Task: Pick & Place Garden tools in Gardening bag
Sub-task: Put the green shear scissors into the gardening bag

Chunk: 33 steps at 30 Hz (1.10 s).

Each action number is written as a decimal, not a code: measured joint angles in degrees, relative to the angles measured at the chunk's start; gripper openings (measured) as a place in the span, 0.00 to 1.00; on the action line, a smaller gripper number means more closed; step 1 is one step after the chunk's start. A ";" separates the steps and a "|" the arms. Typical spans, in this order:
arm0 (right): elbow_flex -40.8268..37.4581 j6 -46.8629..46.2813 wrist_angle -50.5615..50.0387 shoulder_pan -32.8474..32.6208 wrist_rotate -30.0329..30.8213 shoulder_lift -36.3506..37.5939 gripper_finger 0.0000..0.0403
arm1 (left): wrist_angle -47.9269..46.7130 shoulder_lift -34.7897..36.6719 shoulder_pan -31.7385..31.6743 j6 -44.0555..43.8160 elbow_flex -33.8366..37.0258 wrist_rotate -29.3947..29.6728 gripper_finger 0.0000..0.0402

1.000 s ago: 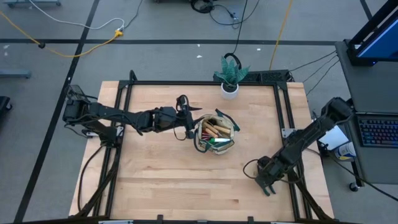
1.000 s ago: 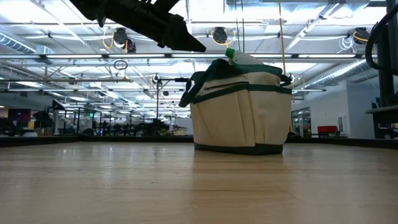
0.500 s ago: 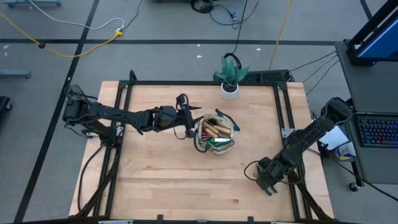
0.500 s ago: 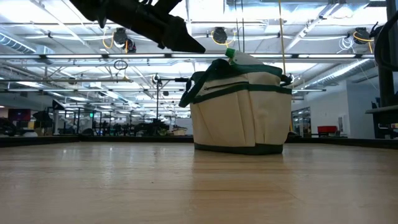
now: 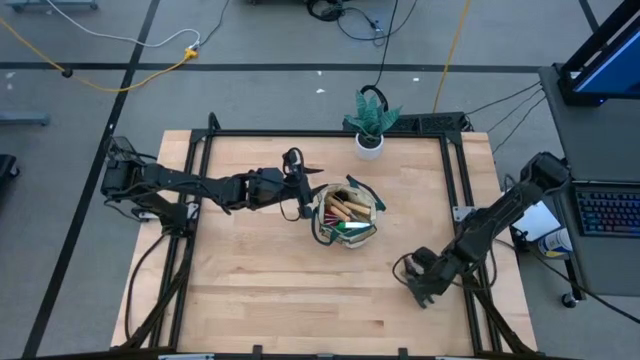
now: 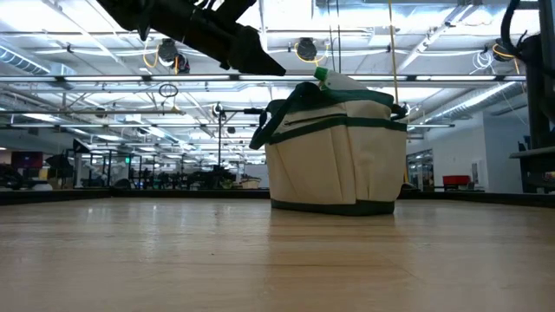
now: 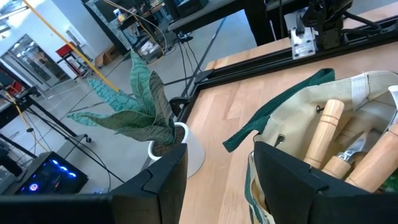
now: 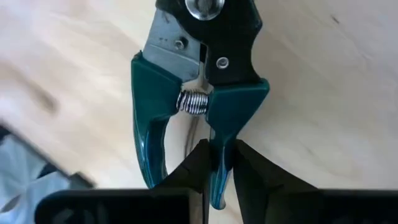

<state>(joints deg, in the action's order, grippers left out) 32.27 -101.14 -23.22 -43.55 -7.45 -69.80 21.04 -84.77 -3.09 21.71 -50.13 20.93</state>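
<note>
Now the right hand (image 8: 217, 163) is seen closed on one green grip of the pruning shears (image 8: 198, 87), which are held just over the bench (image 5: 260, 290) near its front right corner. A second ago the same hand was hanging over that spot with its fingers apart; they have since been brought together on the single handle (the other handle is left outside the grip, spring still spread). In the overhead view the right arm is barely shifted, only turned slightly at the wrist. The shears are already off the wood.

The left hand (image 5: 296, 190) is held just beside the bag's left rim, fingers standing wide with nothing between them, unchanged over the last second. The gardening bag (image 5: 347, 215) sits near the middle of the bench, upright, with several wooden handles (image 7: 328, 127) already showing inside it. A potted plant (image 5: 370, 122) stands at the back edge, apart from the work.

Judgement: the grasp step is taken as just completed; the shears appear to be the last tool outside the bag. A one-handle hold may let the tool swing on lifting.
</note>
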 joint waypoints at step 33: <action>7.17 45.44 0.35 20.83 10.58 14.83 0.09 | -0.35 0.00 0.00 -0.10 0.00 -0.02 0.47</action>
<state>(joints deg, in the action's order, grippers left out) 39.44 -55.69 -22.87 -22.72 3.14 -54.97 20.69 -84.77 -3.09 21.61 -50.13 20.91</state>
